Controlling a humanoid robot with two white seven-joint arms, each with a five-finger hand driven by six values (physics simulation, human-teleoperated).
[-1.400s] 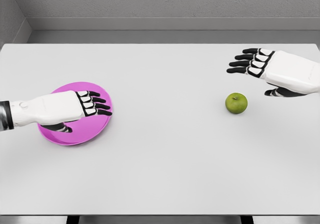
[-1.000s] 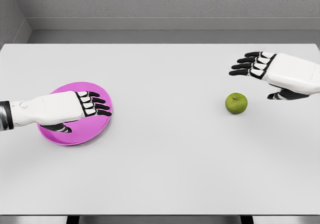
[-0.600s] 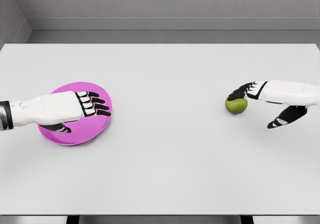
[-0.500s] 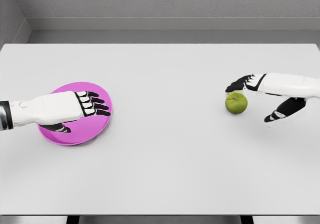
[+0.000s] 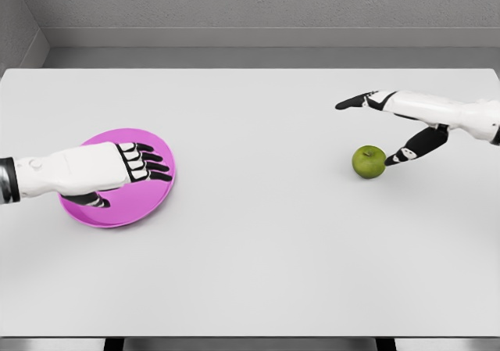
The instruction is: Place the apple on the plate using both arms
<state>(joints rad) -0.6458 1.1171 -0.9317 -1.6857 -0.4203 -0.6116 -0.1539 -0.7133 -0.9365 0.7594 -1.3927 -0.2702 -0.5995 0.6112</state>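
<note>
Apple [image 5: 369,162] on tabletop [image 5: 258,249], just below right robot hand [image 5: 391,124], fingers spread, thumb tip beside it. Likely smooth, firm, rollable: best cupped around its middle. Left robot hand [image 5: 101,171] spread over plate [image 5: 152,202].

One head view looks steeply down and forward across the whole bench [image 5: 258,273] to the grey wall [image 5: 258,3] at 12 o'clock. It sits fairly far back: the near edge lies at 6 o'clock, arms entering from 9 and 3 o'clock.
</note>
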